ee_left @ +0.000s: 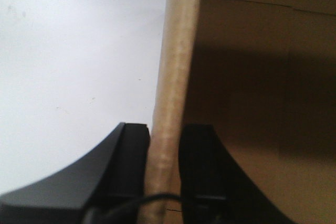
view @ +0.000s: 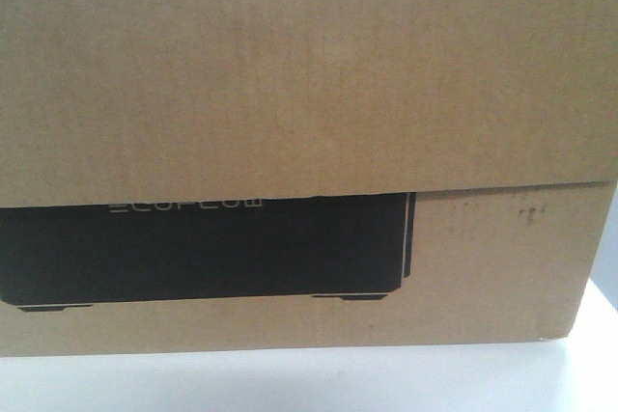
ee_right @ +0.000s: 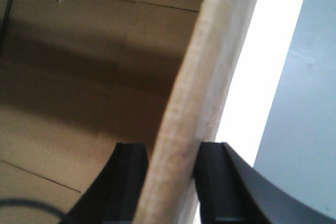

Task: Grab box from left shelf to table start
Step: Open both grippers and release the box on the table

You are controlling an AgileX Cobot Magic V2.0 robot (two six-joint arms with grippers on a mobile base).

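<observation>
The brown cardboard box fills the front view, its black panel with pale lettering low on the left. It rests on the white table. In the left wrist view my left gripper is shut on the box's upright left wall, one black finger on each side. In the right wrist view my right gripper is shut on the right wall the same way, with the brown inside of the box to its left. The shelf is out of view.
White table top lies just left of the box's left wall. A narrow strip of table shows right of the right wall, and grey floor beyond the table's edge.
</observation>
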